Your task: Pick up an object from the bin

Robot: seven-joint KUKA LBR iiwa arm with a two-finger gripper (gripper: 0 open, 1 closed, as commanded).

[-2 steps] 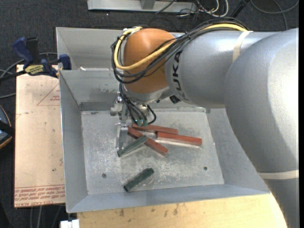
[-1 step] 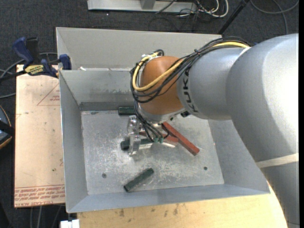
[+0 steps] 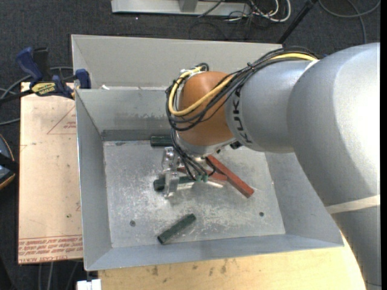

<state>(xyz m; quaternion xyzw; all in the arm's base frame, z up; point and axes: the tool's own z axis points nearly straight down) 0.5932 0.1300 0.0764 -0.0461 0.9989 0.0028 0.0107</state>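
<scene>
My gripper hangs low over the middle of the bin floor, under the arm's orange cover. Just to its right lies a tool with red handles, its head end hidden beneath the gripper and cables. A dark green stick rests on the floor in front of the gripper, near the front wall and apart from it. A small dark block lies behind the gripper against the back wall.
The big silver arm covers the right part of the bin. Pale scuffed floor lies to the left of the gripper and toward the front right corner. The bin's sloping walls close in on all sides.
</scene>
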